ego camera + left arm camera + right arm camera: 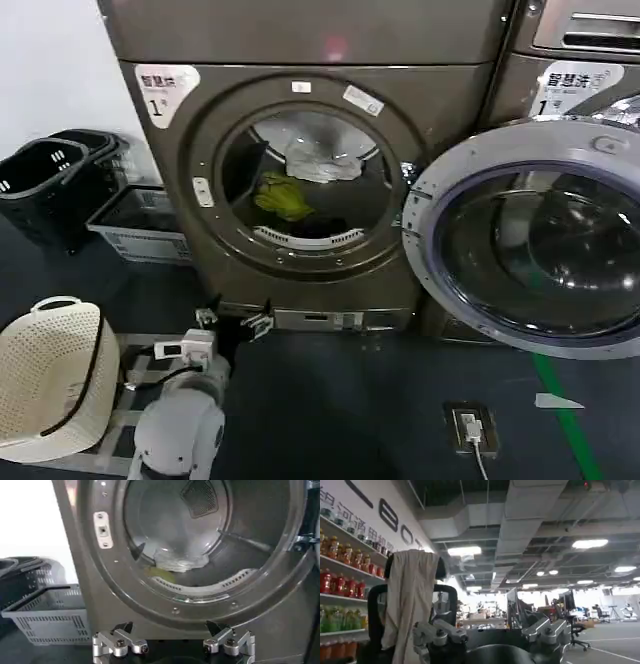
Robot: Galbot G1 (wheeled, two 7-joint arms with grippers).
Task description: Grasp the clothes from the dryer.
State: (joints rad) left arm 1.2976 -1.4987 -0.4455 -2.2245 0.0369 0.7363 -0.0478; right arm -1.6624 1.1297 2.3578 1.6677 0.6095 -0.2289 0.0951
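A cream basket [45, 375] sits at eight o'clock in the head view. The left gripper [232, 321], fingers apart and empty, hangs low before the dryer [300, 190]. Inside the drum lie the clothes [300, 185]: white at twelve o'clock, yellow-green central, dark below. The door [530, 240] stands open at three o'clock. The right gripper [492, 637], fingers apart, faces the room.

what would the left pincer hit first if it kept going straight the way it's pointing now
Probably the dryer: the open left pincer points at the front panel just under the round opening, so it would likely meet the lower rim before the clothes inside. Depth is hard to judge.
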